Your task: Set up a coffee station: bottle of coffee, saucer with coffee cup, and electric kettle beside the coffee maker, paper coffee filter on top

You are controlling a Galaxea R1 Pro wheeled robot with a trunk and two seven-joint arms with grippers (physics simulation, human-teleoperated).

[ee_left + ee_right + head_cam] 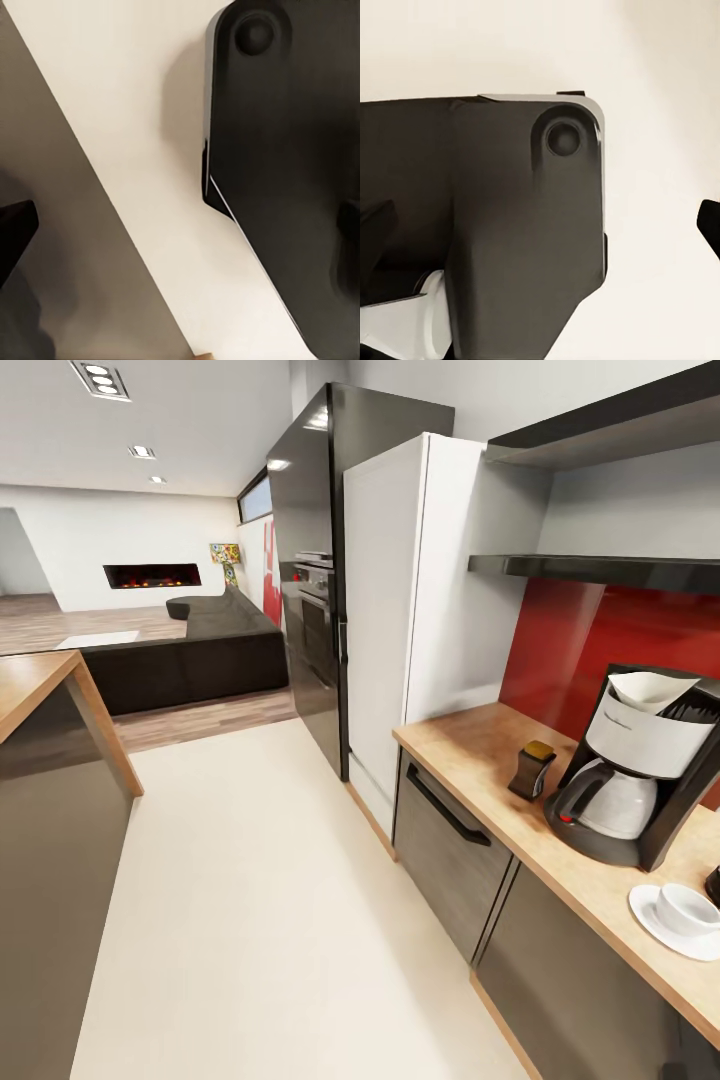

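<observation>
The black and white coffee maker [640,765] stands on the wooden countertop [470,745] at the right. A white paper filter [650,688] sits in its top. To its left is a small dark coffee bottle [532,768] with a gold lid. In front of the maker a white cup [688,906] rests on a white saucer [648,922]. A dark object [713,884] is cut off by the frame's right edge. My left gripper [180,232] hangs open over the floor, fingertips [16,229] far apart. My right gripper [540,225] is open too, holding nothing.
Grey cabinets [450,850] run under the counter, with a white tall unit [400,620] and a black oven tower [310,590] beyond. A wood-topped island [50,780] stands at left. Cream floor [250,920] lies between. Black shelves [600,568] hang above the counter. My black base [292,172] shows below.
</observation>
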